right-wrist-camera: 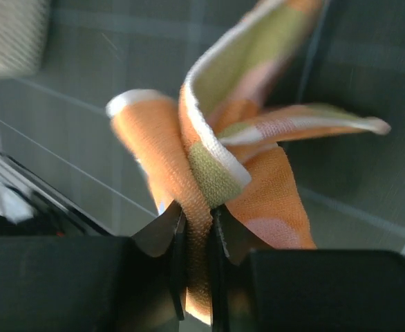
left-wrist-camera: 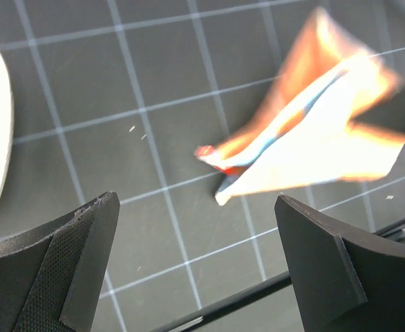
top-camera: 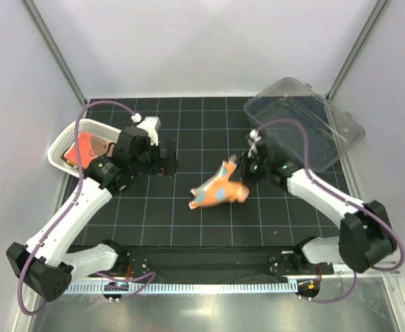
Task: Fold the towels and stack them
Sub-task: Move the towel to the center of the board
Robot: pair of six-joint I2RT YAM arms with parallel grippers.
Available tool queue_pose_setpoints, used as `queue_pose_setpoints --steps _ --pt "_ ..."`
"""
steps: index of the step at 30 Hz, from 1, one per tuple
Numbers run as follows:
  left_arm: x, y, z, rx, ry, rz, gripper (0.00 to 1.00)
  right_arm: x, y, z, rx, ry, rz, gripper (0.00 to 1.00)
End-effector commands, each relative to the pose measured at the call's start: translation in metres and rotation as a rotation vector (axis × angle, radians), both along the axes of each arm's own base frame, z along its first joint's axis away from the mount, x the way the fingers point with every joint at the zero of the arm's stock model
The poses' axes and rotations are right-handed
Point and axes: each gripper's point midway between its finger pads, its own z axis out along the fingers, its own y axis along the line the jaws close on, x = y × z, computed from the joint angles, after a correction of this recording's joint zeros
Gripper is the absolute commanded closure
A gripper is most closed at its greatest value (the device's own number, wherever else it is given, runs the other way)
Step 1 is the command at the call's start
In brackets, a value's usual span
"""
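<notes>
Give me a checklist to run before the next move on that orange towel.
1. Right gripper shut on orange towel: ok.
2. Left gripper open and empty: ok.
3. Left gripper apart from the towel: ok.
4. Towel lying flat for folding: not ok, bunched.
5. Pinch sits at a corner: cannot tell.

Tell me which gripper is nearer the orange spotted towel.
Right. The right gripper is clamped on a fold of the orange spotted towel; the left gripper hangs open, clear of it, over toward the white basket.
</notes>
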Motion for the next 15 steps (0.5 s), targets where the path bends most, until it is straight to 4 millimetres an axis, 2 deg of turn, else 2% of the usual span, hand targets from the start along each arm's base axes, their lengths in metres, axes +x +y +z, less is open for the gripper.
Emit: queue_pose_setpoints --steps 1,3,4,5,6,7,8,9,10,11,12,14,15 --pt "-0.002 0.018 -0.012 0.051 0.021 0.074 0.00 -0.021 0.007 -0.038 -0.029 0.056 -0.013 0.80" --pt "-0.006 0.017 -0.022 0.071 0.059 0.057 0.00 -0.030 -0.003 -0.047 -0.086 0.060 -0.032 0.71" --pt "-0.008 0.016 -0.027 0.075 0.073 0.047 0.01 -0.040 -0.016 -0.058 -0.147 0.096 -0.047 0.70" --pt "-0.009 0.014 -0.031 0.074 0.090 0.038 0.02 -0.042 -0.028 -0.054 -0.184 0.077 -0.083 0.69" --pt "-0.010 0.012 -0.032 0.067 0.097 0.034 0.02 -0.040 -0.045 -0.056 -0.254 0.065 -0.143 0.69" --pt "-0.011 0.010 -0.036 0.057 0.109 0.028 0.02 -0.047 -0.063 -0.061 -0.326 0.086 -0.190 0.68" --pt "-0.013 0.008 -0.041 0.049 0.122 0.020 0.03 -0.049 -0.071 -0.058 -0.346 0.079 -0.220 0.67" --pt "-0.014 0.005 -0.044 0.033 0.135 0.024 0.03 -0.049 -0.082 -0.050 -0.359 0.050 -0.266 0.58" --pt "-0.013 -0.002 -0.045 -0.002 0.136 0.008 0.03 -0.057 -0.087 -0.050 -0.367 0.064 -0.279 0.51" --pt "-0.016 -0.004 -0.054 -0.012 0.160 0.005 0.04 -0.059 -0.088 -0.046 -0.344 0.067 -0.301 0.45" --pt "-0.018 -0.012 -0.058 -0.060 0.184 0.003 0.04 -0.062 -0.086 -0.038 -0.308 0.045 -0.294 0.38" --pt "-0.015 -0.029 -0.063 -0.138 0.187 -0.023 0.06 -0.063 -0.085 -0.029 -0.288 0.030 -0.295 0.34" --pt "-0.018 -0.035 -0.081 -0.154 0.233 -0.026 0.07 -0.062 -0.084 -0.024 -0.278 0.019 -0.292 0.31"
